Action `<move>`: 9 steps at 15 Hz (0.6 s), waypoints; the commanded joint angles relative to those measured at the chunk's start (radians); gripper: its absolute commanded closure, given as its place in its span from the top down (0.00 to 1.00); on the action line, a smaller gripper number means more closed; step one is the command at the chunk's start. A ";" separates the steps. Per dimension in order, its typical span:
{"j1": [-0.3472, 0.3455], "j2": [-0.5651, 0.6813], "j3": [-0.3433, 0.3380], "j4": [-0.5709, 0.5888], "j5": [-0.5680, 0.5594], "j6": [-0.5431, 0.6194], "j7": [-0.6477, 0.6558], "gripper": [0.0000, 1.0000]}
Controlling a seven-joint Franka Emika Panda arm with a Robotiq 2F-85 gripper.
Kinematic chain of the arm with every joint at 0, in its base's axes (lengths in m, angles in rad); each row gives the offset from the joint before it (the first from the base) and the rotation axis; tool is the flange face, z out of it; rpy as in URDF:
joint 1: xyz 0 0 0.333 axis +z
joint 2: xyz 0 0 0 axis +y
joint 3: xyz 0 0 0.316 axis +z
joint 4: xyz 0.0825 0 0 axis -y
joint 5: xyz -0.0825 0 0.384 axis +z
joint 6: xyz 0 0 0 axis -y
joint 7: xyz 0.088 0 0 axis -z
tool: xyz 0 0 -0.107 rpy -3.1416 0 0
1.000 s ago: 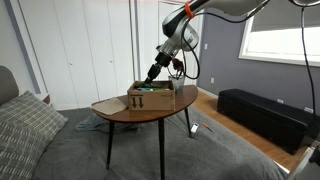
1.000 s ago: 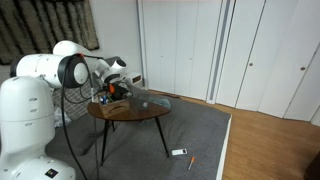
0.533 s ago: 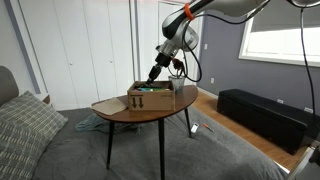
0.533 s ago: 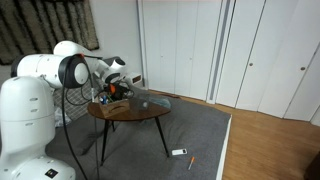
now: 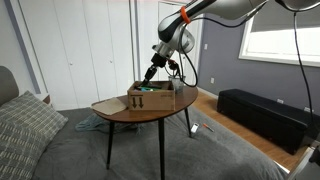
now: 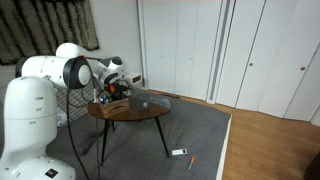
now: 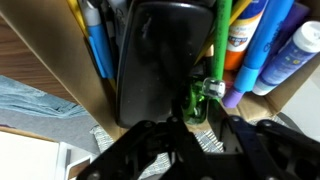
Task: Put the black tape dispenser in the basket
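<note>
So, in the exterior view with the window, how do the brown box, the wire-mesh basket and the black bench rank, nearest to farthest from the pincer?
1. Brown box, right under the pincer on the table.
2. Wire-mesh basket, beside the box on the same table.
3. Black bench, on the floor below the window.

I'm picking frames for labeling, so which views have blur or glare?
Wrist view: the gripper is dark and blurred at the bottom edge, the black tape dispenser sharper with a soft sheen. In an exterior view the window is washed out bright.
</note>
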 commanded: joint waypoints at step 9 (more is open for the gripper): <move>-0.010 0.044 0.037 0.049 -0.081 0.015 0.101 0.06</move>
